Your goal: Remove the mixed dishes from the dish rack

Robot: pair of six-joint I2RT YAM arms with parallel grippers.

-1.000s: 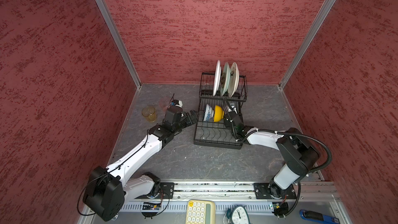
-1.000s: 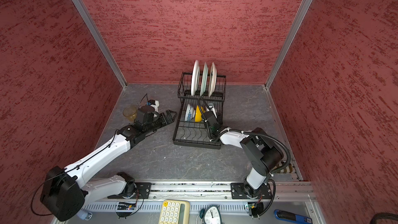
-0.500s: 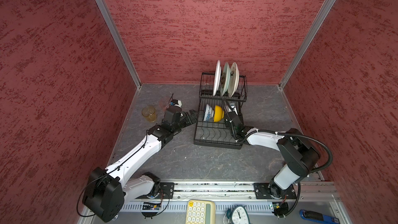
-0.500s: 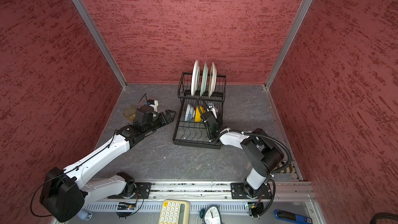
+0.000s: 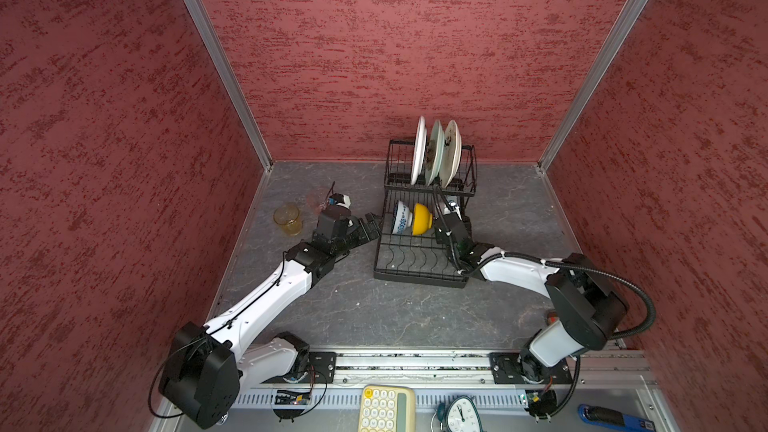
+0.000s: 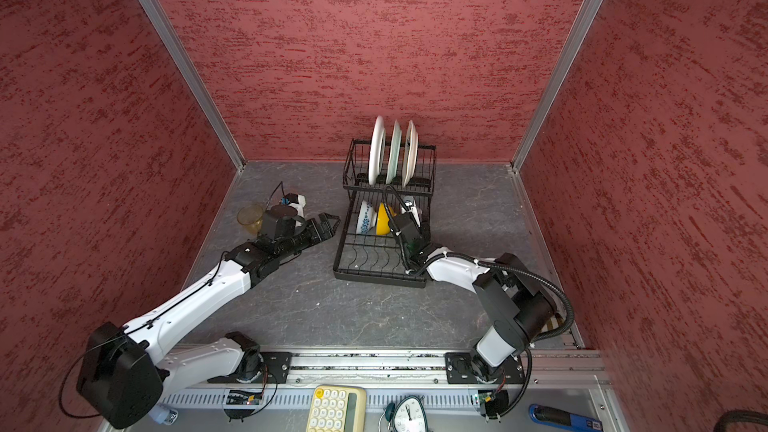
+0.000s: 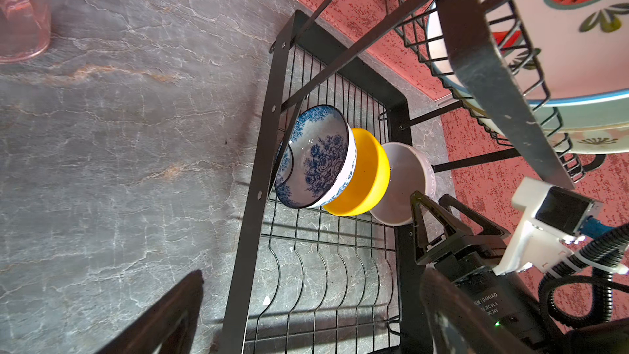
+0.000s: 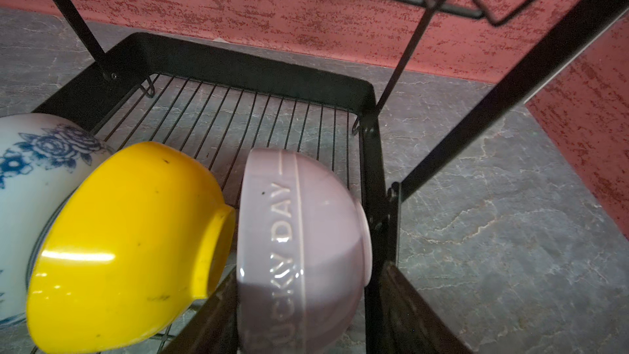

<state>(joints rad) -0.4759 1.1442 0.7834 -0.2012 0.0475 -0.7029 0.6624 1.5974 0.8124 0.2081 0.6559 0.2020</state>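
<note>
Both top views look steeply down from high above the front rail (image 5: 415, 361) toward the back wall (image 5: 415, 56), from afar, and share nearly the whole table (image 5: 374, 309) with the dish rack (image 5: 415, 278). The left wrist view looks from close beside the rack into the mouths of the blue-white bowl (image 7: 316, 158), yellow bowl (image 7: 367, 171) and lavender bowl (image 7: 405, 178). The right wrist view, nearer still, faces the same bowls' outsides from the opposite side.
</note>
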